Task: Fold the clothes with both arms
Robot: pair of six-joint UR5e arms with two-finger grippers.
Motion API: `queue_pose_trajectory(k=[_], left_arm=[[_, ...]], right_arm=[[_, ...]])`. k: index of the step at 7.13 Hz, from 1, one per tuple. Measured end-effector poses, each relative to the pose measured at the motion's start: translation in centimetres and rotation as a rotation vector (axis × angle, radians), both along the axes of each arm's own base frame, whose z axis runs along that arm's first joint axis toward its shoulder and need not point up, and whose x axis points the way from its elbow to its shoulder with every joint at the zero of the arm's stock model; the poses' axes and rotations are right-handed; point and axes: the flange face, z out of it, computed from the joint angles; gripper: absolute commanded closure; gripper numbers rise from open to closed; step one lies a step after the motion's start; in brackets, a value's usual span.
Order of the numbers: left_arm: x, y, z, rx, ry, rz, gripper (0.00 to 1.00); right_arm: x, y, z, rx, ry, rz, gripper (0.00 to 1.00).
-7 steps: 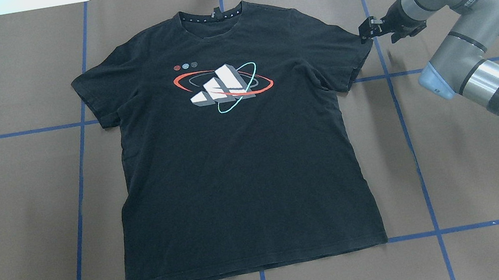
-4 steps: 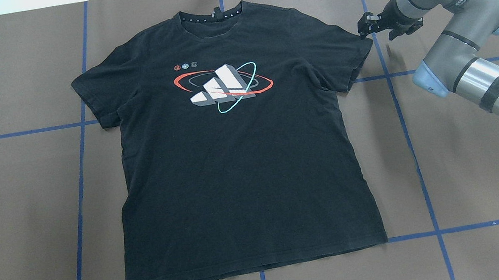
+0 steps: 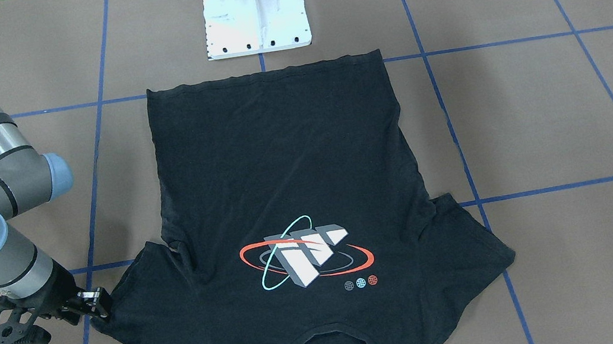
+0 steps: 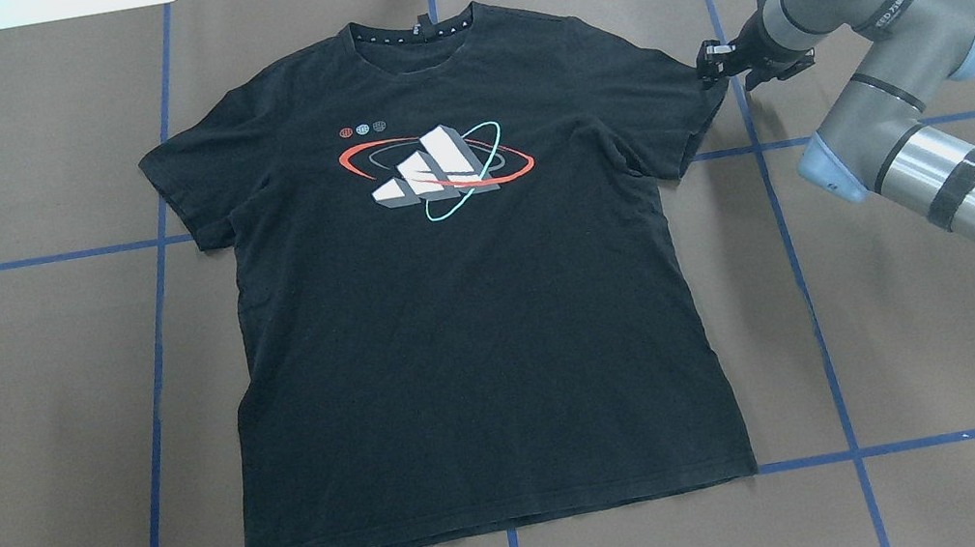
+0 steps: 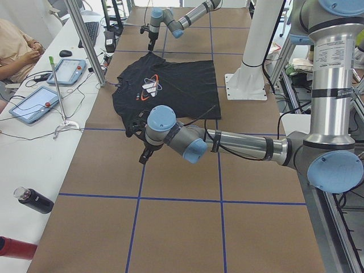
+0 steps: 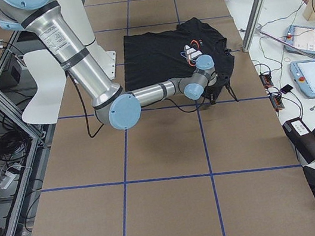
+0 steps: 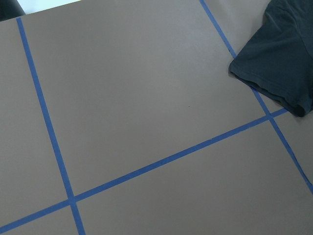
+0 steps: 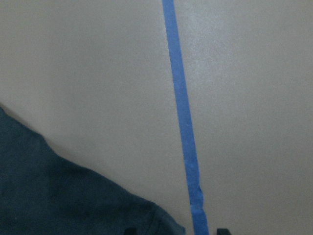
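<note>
The clothes are one black T-shirt (image 4: 465, 316) lying flat, logo (image 4: 437, 169) up, collar at the table's far side. My right gripper (image 4: 714, 63) is low at the outer edge of the shirt's right sleeve (image 4: 685, 100). In the front-facing view the right gripper (image 3: 98, 303) meets that sleeve's hem. The right wrist view shows its two tips apart, open, with the sleeve corner (image 8: 73, 200) and a blue tape line between them. My left gripper (image 5: 144, 154) hangs over bare table near the other sleeve (image 7: 279, 63); it is open.
The white base pedestal (image 3: 254, 11) stands at the hem side of the shirt. Blue tape lines (image 4: 160, 364) grid the brown table. A side desk holds tablets (image 5: 34, 105) and a person (image 5: 17, 45) sits there. A dark bottle (image 5: 34, 200) lies nearby.
The right arm has barely moved, only sinking a little. Its gripper has closed in on the sleeve's edge. The shirt has not moved.
</note>
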Motion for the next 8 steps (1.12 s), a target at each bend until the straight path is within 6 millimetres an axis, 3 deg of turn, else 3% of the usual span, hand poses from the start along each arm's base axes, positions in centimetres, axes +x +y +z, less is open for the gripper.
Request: queue_pose_trajectory(k=[3,4,6,8], left_arm=[[0.0,0.0,0.1,-0.002,0.0,0.0,0.0],[0.0,0.0,0.1,-0.003,0.0,0.0,0.0],[0.0,0.0,0.2,-0.003,0.0,0.0,0.0],[0.0,0.0,0.2,-0.002,0.0,0.001,0.0]], right_arm=[[0.0,-0.1,-0.5,-0.014,-0.013,0.017,1.0],[0.0,-0.5,-2.0,-0.021,-0.039,0.035,1.0],[-1.1,-1.0,-8.4,-0.067,-0.149,0.105,1.0],[-5.0,-0.6,-15.2,-0.116,-0.245,0.14,1.0]])
